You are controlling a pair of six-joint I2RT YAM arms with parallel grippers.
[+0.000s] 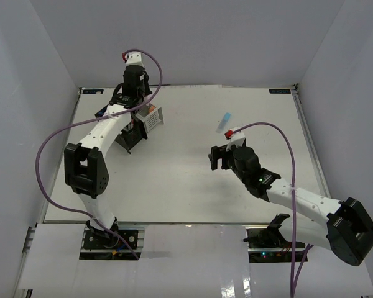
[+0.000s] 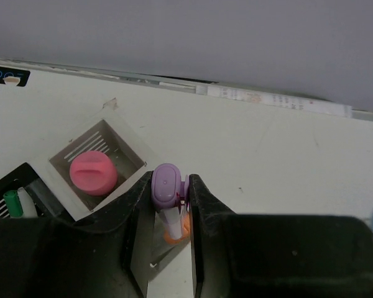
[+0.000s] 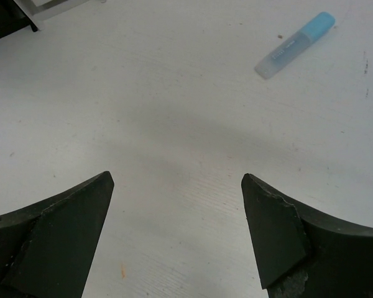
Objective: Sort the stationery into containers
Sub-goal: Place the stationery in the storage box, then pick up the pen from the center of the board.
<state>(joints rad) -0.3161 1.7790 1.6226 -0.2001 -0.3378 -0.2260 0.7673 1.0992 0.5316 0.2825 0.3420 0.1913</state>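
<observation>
Nearest to the bases, the right gripper (image 3: 177,186) hung low over the bare table (image 3: 143,93), its fingers spread wide with nothing between them. Beyond it, well apart, lay a light-blue marker (image 3: 295,45), unsorted. It had print on its clear barrel, but too small for us to read.

Farther off, the left gripper (image 2: 170,184) was clamped on a lilac-capped marker (image 2: 166,185), held upright with the cap on top. An orange piece (image 2: 173,234) showed just below it, and we could not tell what that piece lay in. Just beside the left gripper stood a white mesh container (image 2: 133,146) with the pink-capped cylinder (image 2: 93,172) inside. A black container (image 2: 34,180) holding a green pen (image 2: 12,202) stood to its left.

We judged the step in hand to be the dropping of the lilac marker. The next move called for centring it over a container before letting go. After that, the right gripper would need to straddle the blue marker's barrel.

At the far table edge, a dark label (image 2: 6,76) seemed to read "XDOT", though we were not sure. A printed strip (image 2: 267,99) there was illegible.
</observation>
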